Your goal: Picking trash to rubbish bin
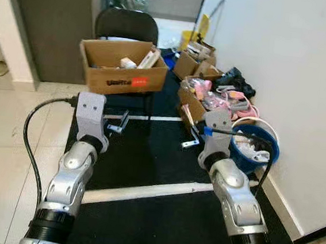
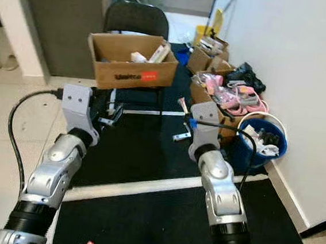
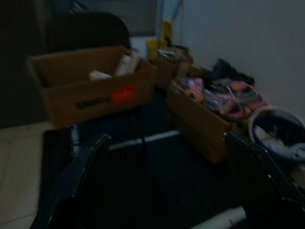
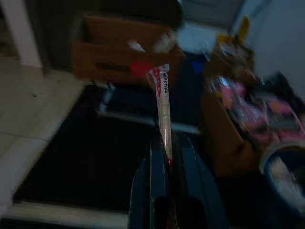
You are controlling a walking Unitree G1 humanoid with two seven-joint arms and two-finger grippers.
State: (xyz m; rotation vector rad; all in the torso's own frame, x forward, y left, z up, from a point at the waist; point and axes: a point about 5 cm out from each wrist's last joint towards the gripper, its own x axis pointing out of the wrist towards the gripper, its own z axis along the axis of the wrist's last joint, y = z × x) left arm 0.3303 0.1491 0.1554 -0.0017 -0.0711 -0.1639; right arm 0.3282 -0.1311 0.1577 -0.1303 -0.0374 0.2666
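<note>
Right wrist view is showing the right claw [image 4: 167, 143] pinching a slim paper-wrapped chopstick sleeve with red print [image 4: 163, 102] by its lower end, the two black fingers [image 4: 155, 167] closing flat against it so the sleeve is standing out straight ahead of the claw; gripping it low like this is likely keeping the long light piece steady while it is being carried. In the head views the same claw [image 2: 185, 124] is hovering above the black floor mat with white stripes [image 1: 148, 155], and the round blue rubbish bin with white rim [image 1: 264, 149] is sitting just to the claw's right against the white wall [image 1: 295, 71], already holding crumpled white scraps, so the trash is near its goal but not yet over the opening. The left claw [image 3: 167, 181] is spreading its fingers wide apart and gripping nothing, moving along level with the other arm. Ahead of both claws an open brown cardboard box with a red label [image 1: 122, 66] is resting on a black chair [image 1: 126, 23], and low cardboard boxes of pink footwear [image 1: 211, 98] are lining the wall beyond the bin, probably stored out of the walkway.
</note>
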